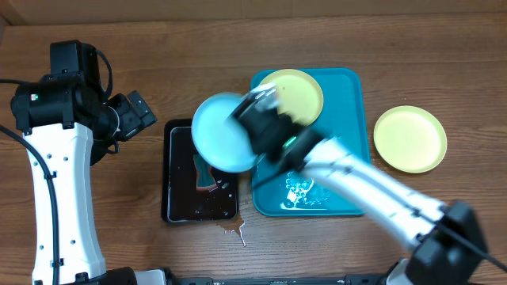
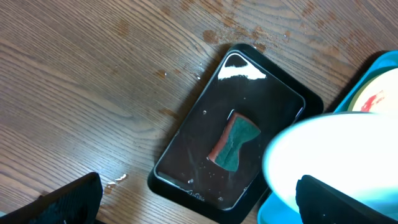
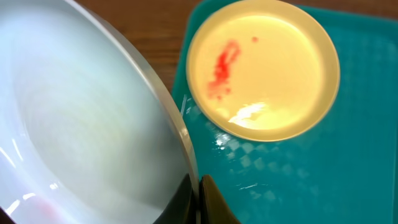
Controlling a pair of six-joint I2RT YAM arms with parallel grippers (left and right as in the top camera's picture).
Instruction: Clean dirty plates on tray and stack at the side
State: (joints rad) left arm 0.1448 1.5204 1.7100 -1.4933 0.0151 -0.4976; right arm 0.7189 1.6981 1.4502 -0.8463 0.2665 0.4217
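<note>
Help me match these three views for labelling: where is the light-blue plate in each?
Overhead: the light-blue plate is at centre, over the black tray's right edge.
Left wrist: lower right, large and blurred.
Right wrist: it fills the left half, rim pinched by the right gripper at the bottom.
Shared landmark: the turquoise tray, right of the plate in all three views.

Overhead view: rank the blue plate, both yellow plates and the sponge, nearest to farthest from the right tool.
1. Blue plate: gripped in the right tool.
2. Smeared yellow plate: just right of it, on the blue tray.
3. Sponge: lower left, in the black tray.
4. Other yellow plate: far right, off the blue tray.
</note>
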